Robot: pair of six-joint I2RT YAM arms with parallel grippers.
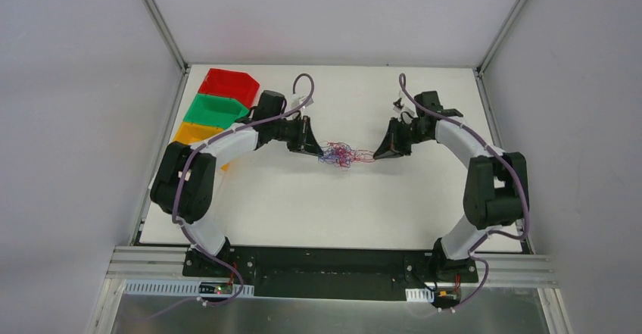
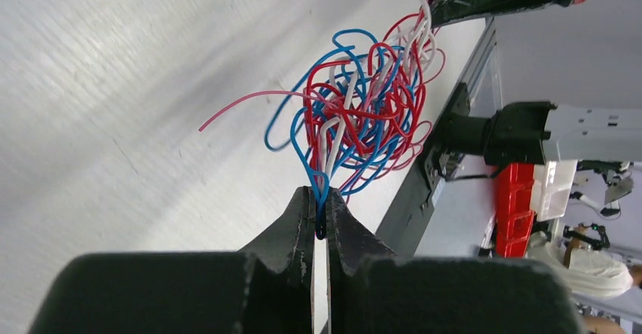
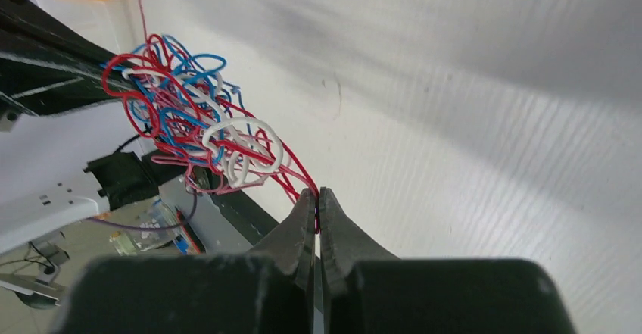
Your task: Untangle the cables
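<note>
The cables (image 1: pixel 344 154) form a small tangle of thin red, blue and white wires in the middle of the white table, between both grippers. My left gripper (image 1: pixel 321 152) is at the tangle's left side, shut on a blue loop of the cables (image 2: pixel 356 110), which is pinched at its fingertips (image 2: pixel 321 211). My right gripper (image 1: pixel 374 156) is at the tangle's right side, shut on red strands of the cables (image 3: pixel 189 126) at its tips (image 3: pixel 317 209). The tangle hangs stretched between the two grippers.
Red (image 1: pixel 228 82), green (image 1: pixel 215 110) and yellow (image 1: pixel 195 132) bins stand in a row at the table's back left, partly behind the left arm. A black rail (image 1: pixel 333 262) with the arm bases runs along the near edge.
</note>
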